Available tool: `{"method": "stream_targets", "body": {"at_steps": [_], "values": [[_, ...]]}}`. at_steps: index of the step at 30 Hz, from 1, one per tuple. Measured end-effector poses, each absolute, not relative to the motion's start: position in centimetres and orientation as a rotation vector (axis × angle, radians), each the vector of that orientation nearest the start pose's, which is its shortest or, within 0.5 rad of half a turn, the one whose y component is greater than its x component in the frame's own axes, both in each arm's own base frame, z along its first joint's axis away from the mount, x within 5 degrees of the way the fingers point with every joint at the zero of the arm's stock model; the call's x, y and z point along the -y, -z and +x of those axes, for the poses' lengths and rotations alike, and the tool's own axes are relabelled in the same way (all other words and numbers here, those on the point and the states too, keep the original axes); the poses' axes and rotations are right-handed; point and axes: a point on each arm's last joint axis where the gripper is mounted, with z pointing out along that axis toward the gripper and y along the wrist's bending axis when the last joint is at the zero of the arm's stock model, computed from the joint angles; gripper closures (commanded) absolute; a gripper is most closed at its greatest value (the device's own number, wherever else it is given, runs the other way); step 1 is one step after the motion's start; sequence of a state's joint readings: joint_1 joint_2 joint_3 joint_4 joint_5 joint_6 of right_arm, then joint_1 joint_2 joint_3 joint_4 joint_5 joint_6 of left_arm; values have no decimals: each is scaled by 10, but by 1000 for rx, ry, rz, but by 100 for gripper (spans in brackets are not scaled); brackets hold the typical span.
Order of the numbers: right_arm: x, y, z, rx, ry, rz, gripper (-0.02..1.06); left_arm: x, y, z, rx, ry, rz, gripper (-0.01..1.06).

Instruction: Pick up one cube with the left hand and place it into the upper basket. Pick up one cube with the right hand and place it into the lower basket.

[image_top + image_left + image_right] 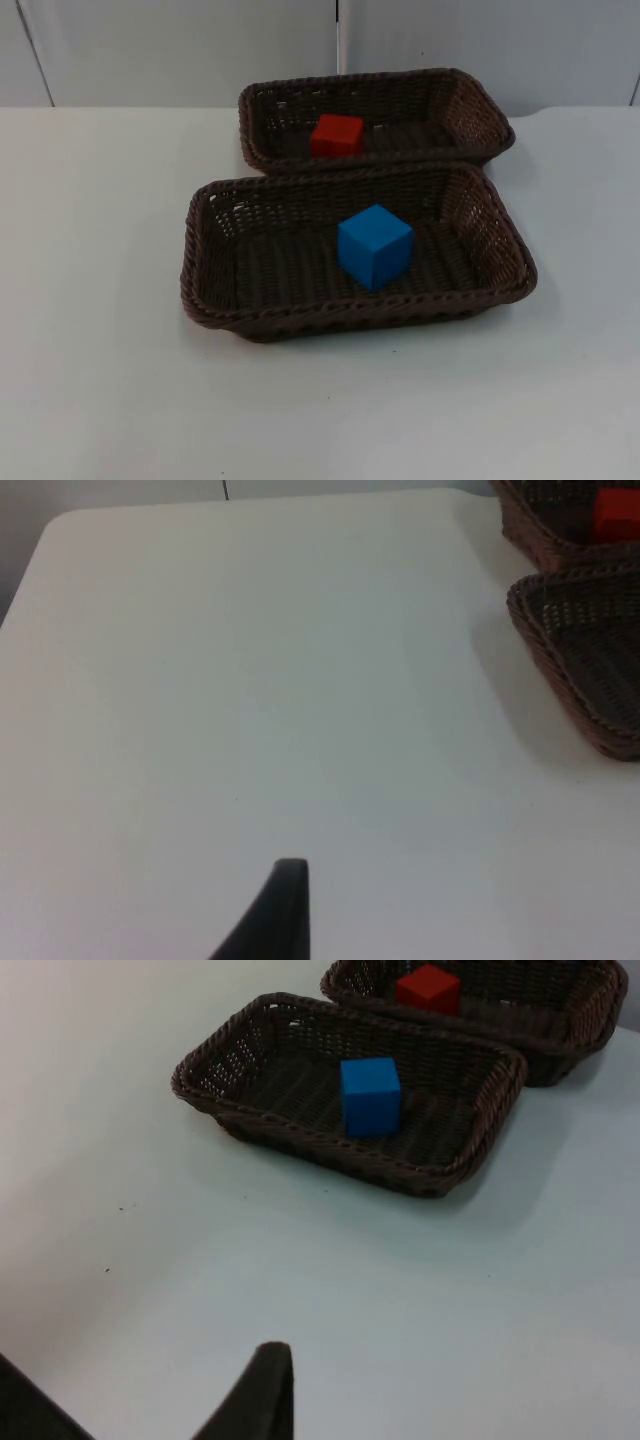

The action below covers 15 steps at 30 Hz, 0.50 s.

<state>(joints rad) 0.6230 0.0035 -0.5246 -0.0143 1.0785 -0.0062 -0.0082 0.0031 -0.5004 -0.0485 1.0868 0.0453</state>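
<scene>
Brown wicker makes up both baskets. From the top, the upper basket [470,105] sits against the lower basket [205,290], their long rims touching. A red cube [337,135] rests on the upper basket's floor; a blue cube [374,246], turned corner-forward, rests near the middle of the lower one. The white bench [100,380] runs back to a grey wall [180,50].

From the left wrist, one fingertip of the left jaws [285,905] hangs over bare bench [250,700], well apart from the basket corners [590,670] and a sliver of red cube [618,515]. I cannot tell how wide these jaws stand.

From the right wrist, the right jaws' fingertip [262,1390] hangs over bench [420,1300], well short of the lower basket [300,1145]. Blue cube [370,1096] lies inside it, red cube [429,987] in the upper basket [590,1020] beyond. The right jaws stand open.
</scene>
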Motion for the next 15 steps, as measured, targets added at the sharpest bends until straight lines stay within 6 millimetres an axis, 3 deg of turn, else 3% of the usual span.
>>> {"method": "stream_targets", "body": {"at_steps": [15], "values": [[4,-283,-7,-2014,-199,-363,-1,4,-275,-6,-2071,36,58,6]]}}
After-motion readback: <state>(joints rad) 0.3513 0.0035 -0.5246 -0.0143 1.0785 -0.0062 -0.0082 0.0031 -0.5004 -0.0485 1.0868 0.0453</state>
